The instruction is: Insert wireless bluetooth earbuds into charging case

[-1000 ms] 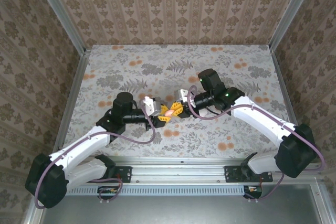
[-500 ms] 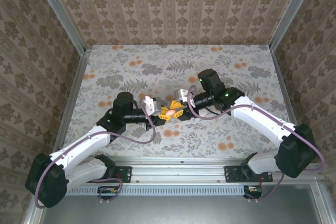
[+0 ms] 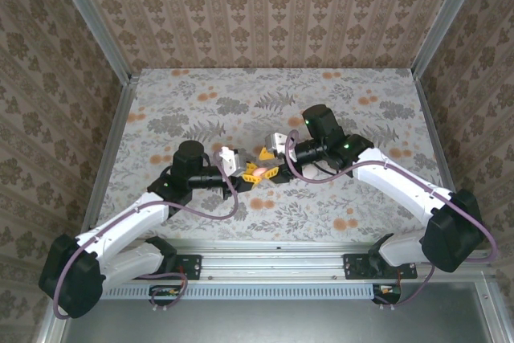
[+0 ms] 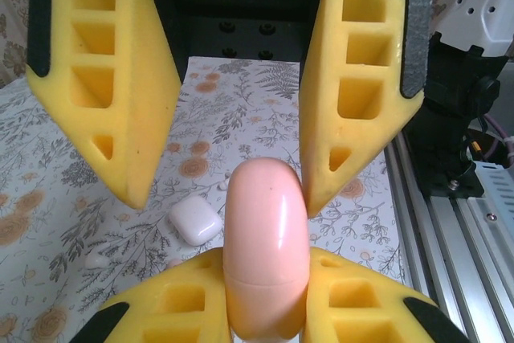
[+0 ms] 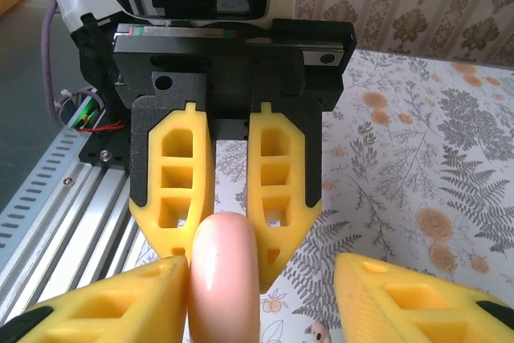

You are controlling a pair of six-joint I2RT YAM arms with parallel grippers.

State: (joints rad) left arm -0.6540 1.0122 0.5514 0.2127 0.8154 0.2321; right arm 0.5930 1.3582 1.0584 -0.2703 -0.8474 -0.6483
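Left wrist view, nearest first: the left gripper [image 4: 265, 299] is pressed together on a pink disc [image 4: 265, 222], which stands on edge between its yellow jaws. Just beyond, the right gripper [image 4: 223, 198] faces it with jaws spread wide, one on each side of the disc's top. The jaw on the right of this view sits just beside the disc; whether they touch cannot be told. Farther off, on the floral table [image 4: 48, 166], the white case [image 4: 195, 221] lies closed, apart from both grippers. A small whitish earbud [image 4: 96, 260] lies near the case, to its left.
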